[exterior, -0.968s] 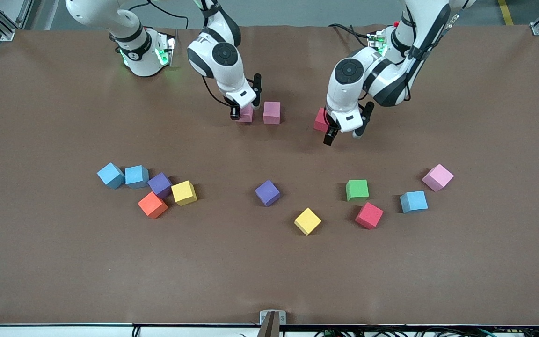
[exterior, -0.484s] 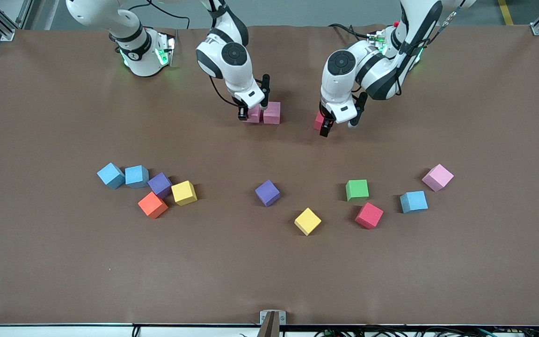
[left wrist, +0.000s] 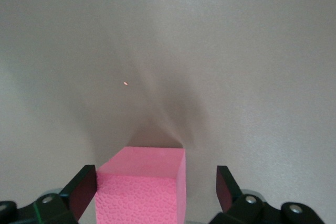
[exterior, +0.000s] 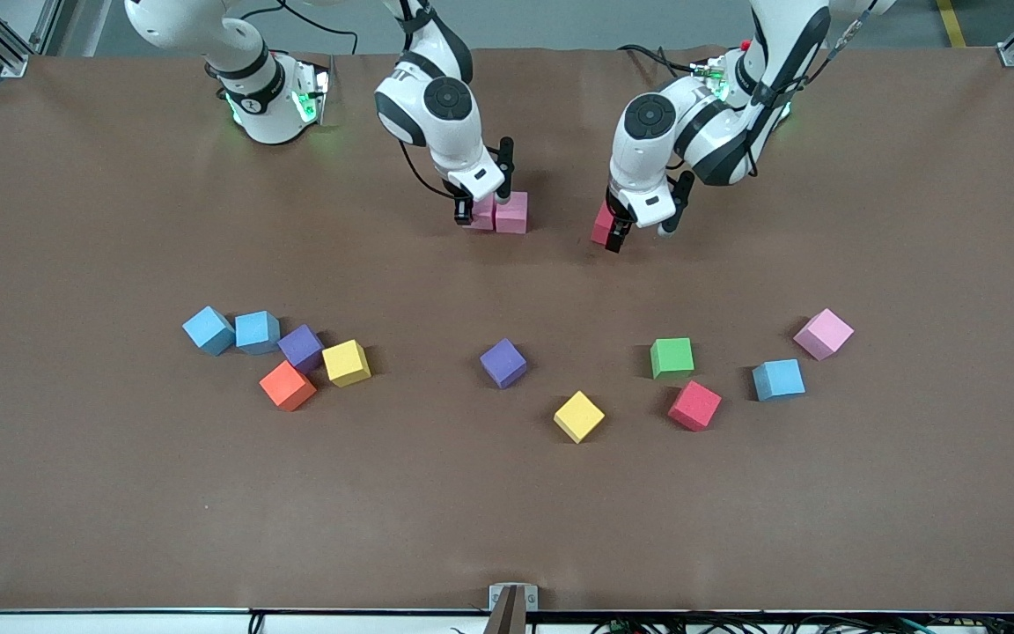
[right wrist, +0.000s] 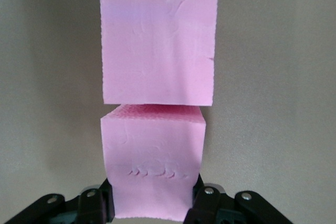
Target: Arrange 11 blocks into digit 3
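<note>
- Since a second ago, right gripper [exterior: 481, 211] has been carrying its pink block [exterior: 479, 214] toward the second pink block [exterior: 512, 212]; the two are now sitting side by side, touching or nearly so.
- Right gripper is clamping the pink block between its fingers [right wrist: 100, 203]; right wrist view is showing the held block [right wrist: 153, 161] with the other pink block [right wrist: 158, 48] just against it.
- Left gripper [exterior: 641, 231] has been shifting back toward the robots' end of the table, and is now straddling the red block [exterior: 601, 224] with jaws spread wide, not gripping.
- Left wrist view is showing that red block [left wrist: 142, 184] lying between the open fingers [left wrist: 81, 190], closer to one finger than the other.
- Rest of the blocks are lying loose in a scattered row nearer the front camera: two light blue blocks [exterior: 208, 330], a purple block [exterior: 301, 347], an orange block [exterior: 287, 386] and a yellow block [exterior: 347, 363] clustered toward the right arm's end.
- Mid-row: another purple block [exterior: 503, 363], another yellow block [exterior: 579, 416], a green block [exterior: 672, 357], a second red block [exterior: 694, 405].
- Toward the left arm's end: a light blue block [exterior: 778, 379] and a pale pink block [exterior: 823, 334].
</note>
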Robot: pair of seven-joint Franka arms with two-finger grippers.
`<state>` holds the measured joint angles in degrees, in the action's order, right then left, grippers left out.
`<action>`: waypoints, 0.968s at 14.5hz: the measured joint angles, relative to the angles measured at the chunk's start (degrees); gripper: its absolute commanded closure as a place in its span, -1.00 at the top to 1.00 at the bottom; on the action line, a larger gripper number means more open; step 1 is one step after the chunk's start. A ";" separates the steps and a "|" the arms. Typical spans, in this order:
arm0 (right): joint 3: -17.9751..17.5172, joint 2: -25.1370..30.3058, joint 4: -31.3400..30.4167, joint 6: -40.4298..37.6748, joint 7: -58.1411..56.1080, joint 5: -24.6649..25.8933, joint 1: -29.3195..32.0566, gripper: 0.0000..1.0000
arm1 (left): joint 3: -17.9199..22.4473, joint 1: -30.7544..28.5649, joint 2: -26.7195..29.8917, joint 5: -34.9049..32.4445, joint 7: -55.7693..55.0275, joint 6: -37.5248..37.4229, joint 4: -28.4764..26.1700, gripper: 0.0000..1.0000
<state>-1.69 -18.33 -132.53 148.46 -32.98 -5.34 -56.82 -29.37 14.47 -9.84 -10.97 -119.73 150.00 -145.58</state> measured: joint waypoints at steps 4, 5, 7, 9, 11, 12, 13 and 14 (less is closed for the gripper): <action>0.05 -0.20 0.30 -0.06 0.07 0.00 -0.22 -0.27 | 0.00 0.00 0.11 0.03 0.00 0.00 -0.19 0.99; 0.07 -0.23 0.37 -0.16 0.08 0.00 -0.24 -0.27 | 0.00 -0.02 0.16 0.04 -0.02 0.00 -0.18 0.99; 0.09 -0.32 0.53 -0.24 0.09 0.00 -0.31 -0.27 | -0.01 -0.03 0.28 0.04 -0.03 -0.56 -0.18 0.99; 0.10 -0.45 0.77 -0.34 0.12 0.00 -0.37 -0.27 | -0.04 -0.03 0.57 0.04 -0.03 -2.11 -0.16 0.99; 0.10 -0.66 1.09 -0.42 0.13 0.00 -0.43 -0.26 | -0.09 -0.03 1.09 0.04 -0.03 -3.42 -0.07 0.99; 0.10 -0.79 1.29 -0.50 0.14 0.00 -0.45 -0.25 | -0.12 -0.03 1.37 0.04 -0.03 -4.01 -0.01 0.99; 0.10 -0.90 1.48 -0.60 0.14 0.00 -0.46 -0.07 | -0.15 -0.03 1.60 0.04 -0.03 -4.21 0.01 0.99; 0.10 -0.95 1.57 -0.63 0.15 0.00 -0.48 0.66 | -0.21 -0.02 1.70 0.04 -0.03 -4.30 0.02 0.99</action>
<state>-1.59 -19.28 -130.96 147.82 -32.82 -5.34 -57.29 -29.58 14.45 -8.14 -10.92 -119.76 145.70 -145.56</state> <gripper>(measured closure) 0.476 0.000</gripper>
